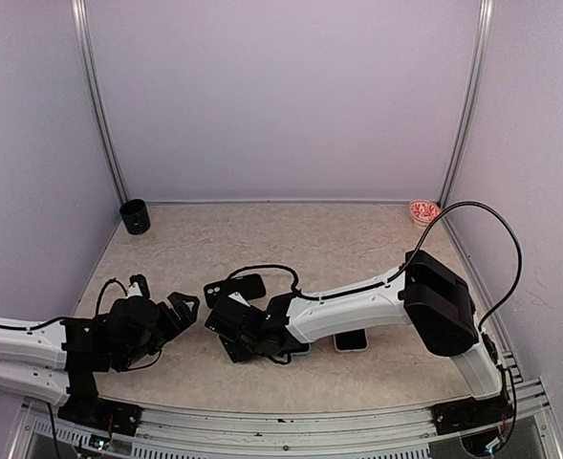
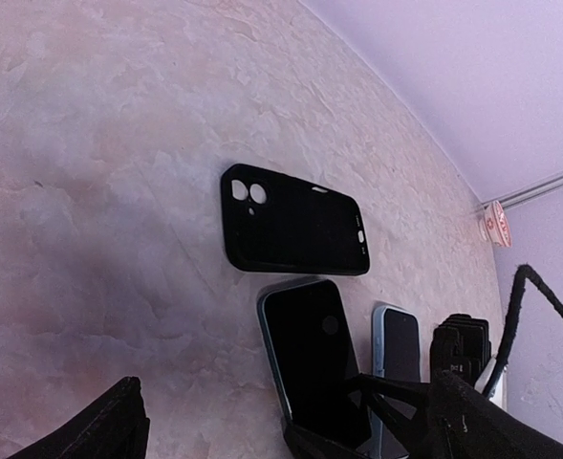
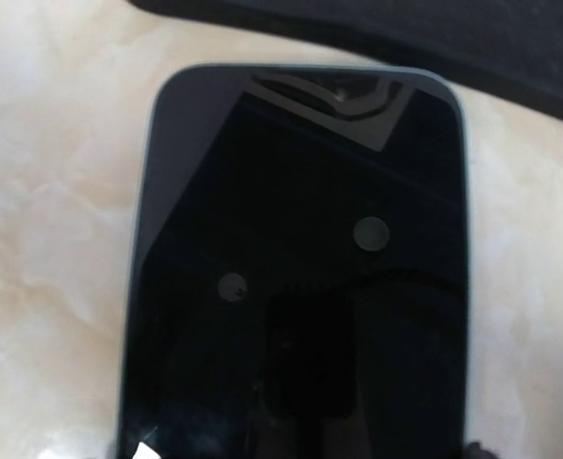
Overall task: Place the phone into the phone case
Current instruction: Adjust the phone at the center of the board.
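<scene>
Black-screened phone [image 3: 300, 277] flat between the wide-set jaws of the right pincer [image 1: 227, 330], grip uncertain; left pincer [image 1: 171, 298] agape, empty.

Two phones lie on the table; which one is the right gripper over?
The phone beside the black case; the right gripper straddles its end. The other phone lies farther from the case.

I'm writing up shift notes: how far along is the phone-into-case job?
Done: nothing fitted yet; the phone case lies empty, apart from the phone. In hand: the right hand sits at one end of the flat-lying phone; whether it grips is unclear. The left hand hangs open nearby. Left: pick the phone up and seat it in the case.
</scene>
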Action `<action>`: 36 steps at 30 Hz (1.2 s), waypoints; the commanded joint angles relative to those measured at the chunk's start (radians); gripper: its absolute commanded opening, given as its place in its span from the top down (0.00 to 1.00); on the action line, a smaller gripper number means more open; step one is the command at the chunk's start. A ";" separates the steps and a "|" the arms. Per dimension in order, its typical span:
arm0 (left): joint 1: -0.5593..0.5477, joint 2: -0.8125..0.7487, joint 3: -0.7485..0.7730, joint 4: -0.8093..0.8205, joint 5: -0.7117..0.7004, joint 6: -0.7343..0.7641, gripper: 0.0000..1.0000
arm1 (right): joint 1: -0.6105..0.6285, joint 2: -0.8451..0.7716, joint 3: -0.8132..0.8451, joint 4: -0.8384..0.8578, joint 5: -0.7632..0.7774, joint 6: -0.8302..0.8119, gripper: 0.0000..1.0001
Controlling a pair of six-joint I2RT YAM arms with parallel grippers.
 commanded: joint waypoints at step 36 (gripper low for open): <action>0.211 0.085 -0.096 0.222 0.269 0.141 0.01 | 0.017 -0.223 -0.309 0.458 -0.218 -0.352 0.32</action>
